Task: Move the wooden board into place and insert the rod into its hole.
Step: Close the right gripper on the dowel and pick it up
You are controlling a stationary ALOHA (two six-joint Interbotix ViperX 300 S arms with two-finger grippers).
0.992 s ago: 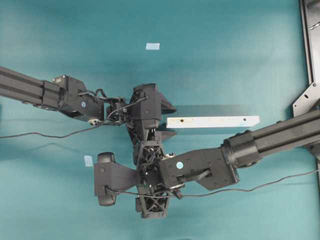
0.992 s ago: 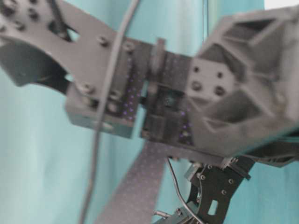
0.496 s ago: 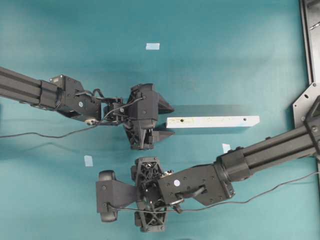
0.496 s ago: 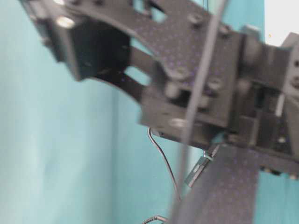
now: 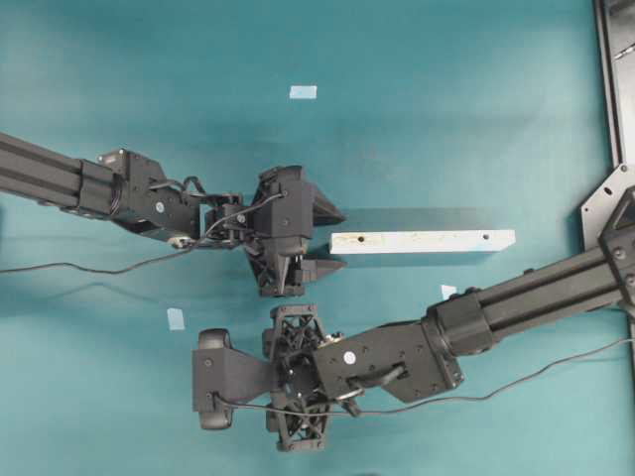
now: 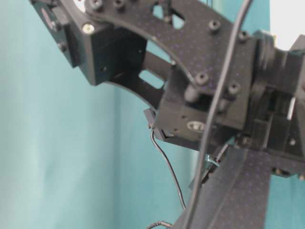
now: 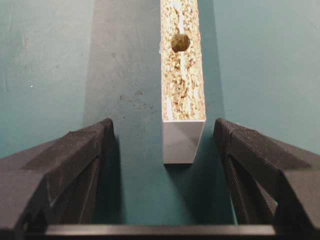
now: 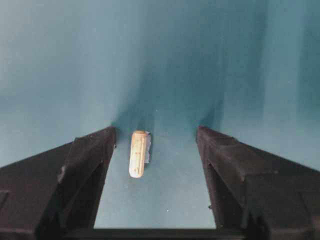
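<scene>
In the right wrist view the rod (image 8: 138,154) lies on the counter (image 8: 165,60) low and left of centre, between the right gripper (image 8: 156,145)'s spread fingers (image 8: 90,160) — unheld, nearer the left one. Centre, then close squarely. The left gripper (image 7: 164,135) stands wide, empty, flanking the wooden board (image 7: 181,85)'s near end at the centre.

No legible text, label or number anywhere.
</scene>
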